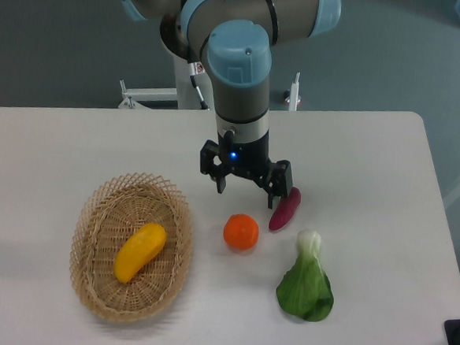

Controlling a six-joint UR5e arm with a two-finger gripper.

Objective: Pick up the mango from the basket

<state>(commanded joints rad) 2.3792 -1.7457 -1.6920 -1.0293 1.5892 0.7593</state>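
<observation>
The smooth, elongated yellow-orange mango [140, 251] is being kept inside the oval tan woven wicker basket [95, 210], lying diagonally on its bottom. The basket is being supported by the white table [387, 183], on the left part. The black two-finger gripper [246, 188] is being held above the table, to the right of the basket and well apart from the mango. Its jaws are being kept released, and nothing is being grasped between them. A round orange fruit [241, 232] is lying just below the gripper. A purple-red oblong vegetable [285, 209] is lying close to the right finger. A green leafy vegetable with a white stem [307, 284] is lying further right.
</observation>
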